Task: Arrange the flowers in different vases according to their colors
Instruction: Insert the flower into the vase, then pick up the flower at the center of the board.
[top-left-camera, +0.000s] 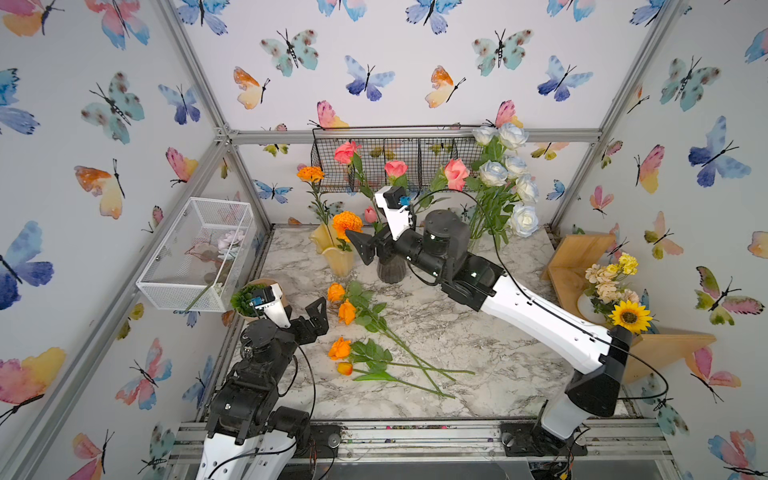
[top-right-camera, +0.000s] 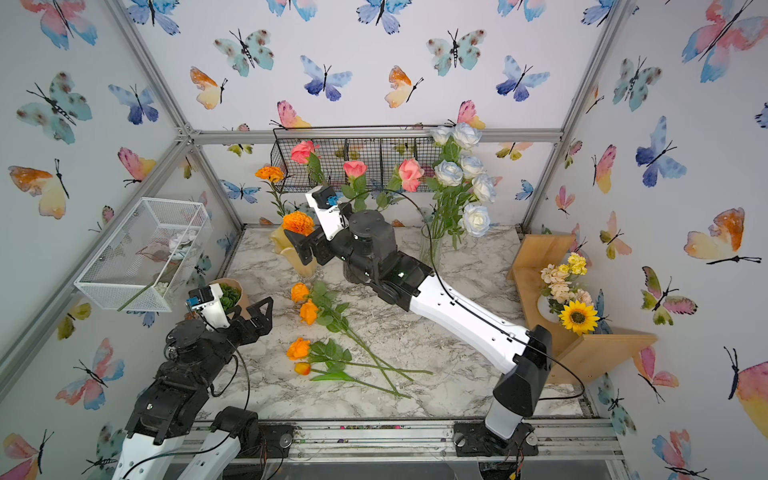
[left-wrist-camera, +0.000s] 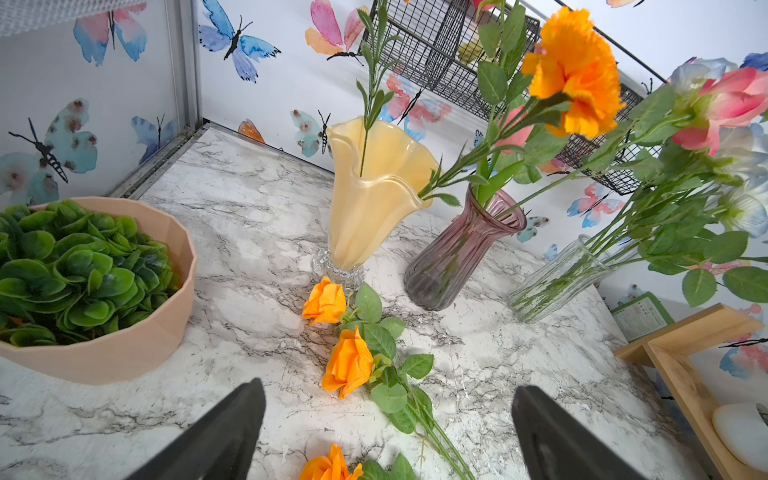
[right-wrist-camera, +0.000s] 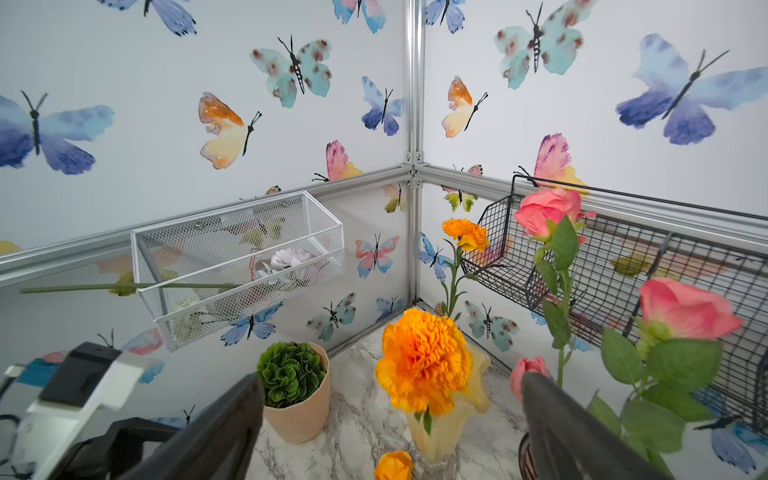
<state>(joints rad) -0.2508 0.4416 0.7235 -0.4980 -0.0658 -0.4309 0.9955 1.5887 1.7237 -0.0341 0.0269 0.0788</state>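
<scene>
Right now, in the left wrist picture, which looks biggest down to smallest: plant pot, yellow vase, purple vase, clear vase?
1. plant pot, though it sits nearest the camera
2. yellow vase
3. purple vase
4. clear vase

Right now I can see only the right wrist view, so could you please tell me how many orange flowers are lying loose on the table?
Observer: Four lie on the table: three orange roses and one orange tulip, with their long stems crossing.
Operator: Thank you. Is the left gripper holding any of them?
Observer: No. The left gripper is open and holds nothing. It is held well above the table.
</scene>
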